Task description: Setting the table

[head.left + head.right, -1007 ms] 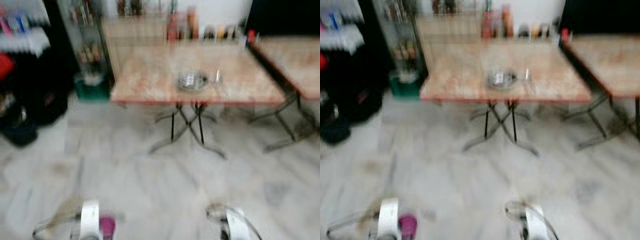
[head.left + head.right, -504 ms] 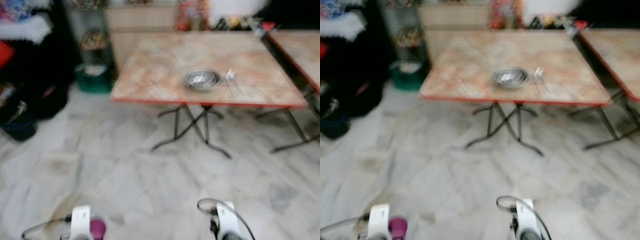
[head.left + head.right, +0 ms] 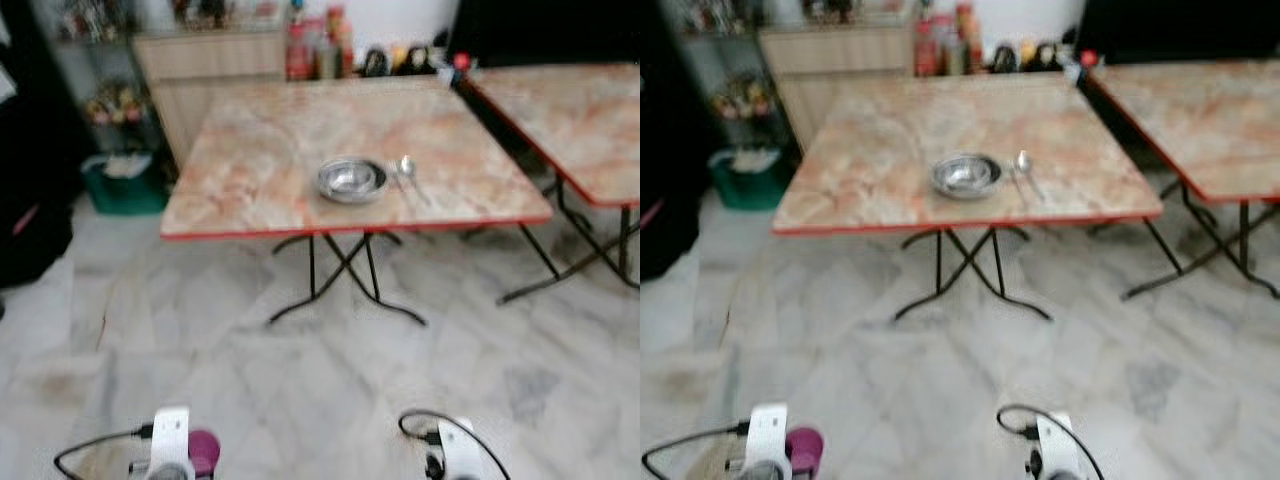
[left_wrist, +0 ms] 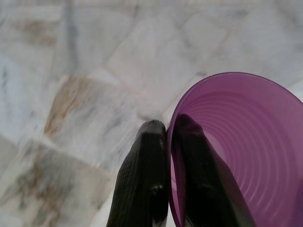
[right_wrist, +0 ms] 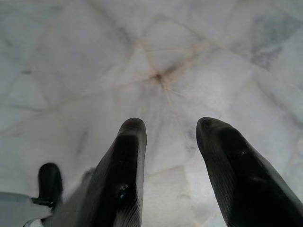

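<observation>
Between left gripper (image 4: 169, 130) fingers: purple cup (image 4: 241, 151) rim, clenched | right gripper (image 5: 166, 124): jaws spread, over floor (image 5: 156, 52) | ahead: table (image 3: 260, 180), steel bowl (image 3: 351, 178), spoon (image 3: 410, 175)

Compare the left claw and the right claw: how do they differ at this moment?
The left claw is shut on the rim of a purple cup, one finger inside and one outside; the right claw is open and holds nothing. Both hang low over the marble floor, apart from the table.

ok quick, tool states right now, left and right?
Left tool: closed on the rim of the purple cup, one finger inside, one outside.
Right tool: open, holding nothing, above the floor.
</observation>
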Robot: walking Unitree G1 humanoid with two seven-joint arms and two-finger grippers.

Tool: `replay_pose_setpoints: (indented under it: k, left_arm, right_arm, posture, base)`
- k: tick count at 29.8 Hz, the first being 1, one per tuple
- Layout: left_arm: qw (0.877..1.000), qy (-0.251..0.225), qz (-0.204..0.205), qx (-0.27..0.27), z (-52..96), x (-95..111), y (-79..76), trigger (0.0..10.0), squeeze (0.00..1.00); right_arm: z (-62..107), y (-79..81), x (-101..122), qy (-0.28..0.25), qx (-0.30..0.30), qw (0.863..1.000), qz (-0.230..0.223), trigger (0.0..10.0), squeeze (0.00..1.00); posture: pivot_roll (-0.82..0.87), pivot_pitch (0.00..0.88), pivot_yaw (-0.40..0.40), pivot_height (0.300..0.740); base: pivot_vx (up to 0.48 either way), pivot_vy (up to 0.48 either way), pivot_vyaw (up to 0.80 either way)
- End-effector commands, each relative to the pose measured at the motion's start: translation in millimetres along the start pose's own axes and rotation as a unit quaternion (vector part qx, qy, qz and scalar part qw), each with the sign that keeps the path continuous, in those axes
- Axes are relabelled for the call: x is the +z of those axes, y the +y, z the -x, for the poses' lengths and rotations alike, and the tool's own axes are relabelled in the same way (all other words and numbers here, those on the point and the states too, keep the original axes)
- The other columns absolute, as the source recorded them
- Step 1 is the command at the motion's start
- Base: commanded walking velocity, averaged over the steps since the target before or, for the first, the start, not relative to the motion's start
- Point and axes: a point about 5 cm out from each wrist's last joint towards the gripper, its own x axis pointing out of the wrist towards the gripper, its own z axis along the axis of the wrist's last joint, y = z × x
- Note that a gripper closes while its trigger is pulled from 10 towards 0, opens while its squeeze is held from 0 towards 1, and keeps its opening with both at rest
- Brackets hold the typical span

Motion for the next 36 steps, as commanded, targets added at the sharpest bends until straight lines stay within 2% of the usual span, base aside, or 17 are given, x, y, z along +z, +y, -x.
replay_pose_setpoints:
  k: [1, 36]
  left_arm:
    - [1.000, 0.007, 0.003, -0.002, 0.8, -3.1, -3.3, 10.0, 0.00]
    - [1.000, 0.012, -0.003, -0.001, 1.5, -6.8, -1.7, 10.0, 0.00]
  right_arm:
    - [-0.5, -5.5, 4.4, -0.009, -0.009, 1.000, -0.004, 10.0, 0.00]
    - [-0.2, -4.3, 2.5, -0.007, -0.006, 1.000, -0.003, 10.0, 0.00]
  posture:
    - [-0.02, 0.000, 0.032, 0.740]
    - [-0.02, 0.000, 0.041, 0.740]
  base:
    - [0.330, 0.000, 0.00]
    - [0.321, 0.000, 0.00]
